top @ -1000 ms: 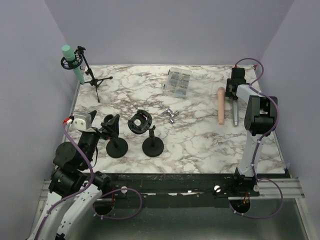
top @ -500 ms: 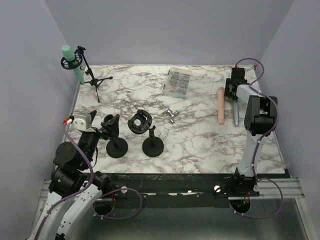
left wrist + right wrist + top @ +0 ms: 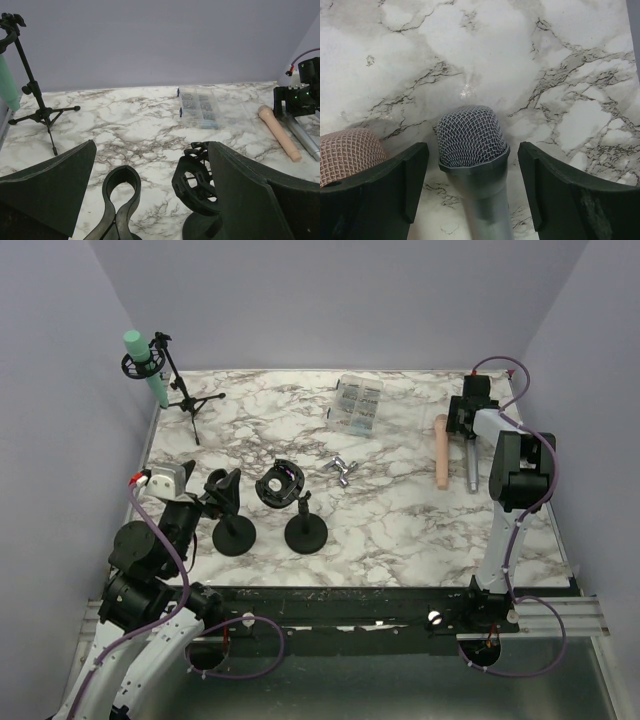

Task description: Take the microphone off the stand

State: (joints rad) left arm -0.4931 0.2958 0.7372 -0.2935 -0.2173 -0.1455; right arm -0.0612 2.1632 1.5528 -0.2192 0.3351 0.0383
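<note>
A green microphone [image 3: 147, 368] sits in a black shock mount on a tripod stand [image 3: 187, 402] at the far left; its edge shows in the left wrist view [image 3: 7, 82]. My left gripper [image 3: 205, 502] is open and empty, close to a desk stand with a clip [image 3: 118, 197] and another with an empty shock mount [image 3: 196, 182]. My right gripper [image 3: 472, 150] is open, its fingers either side of the head of a grey microphone [image 3: 470, 135] lying on the table. A pink microphone [image 3: 441, 450] lies beside it.
A clear plastic box [image 3: 356, 402] lies at the back centre. A small metal part [image 3: 342, 470] lies mid-table. The two black desk stands [image 3: 232, 530] [image 3: 305, 530] stand near the front left. Purple walls close in the table's left, back and right.
My left wrist has stayed in place. The right arm and the microphones have not moved.
</note>
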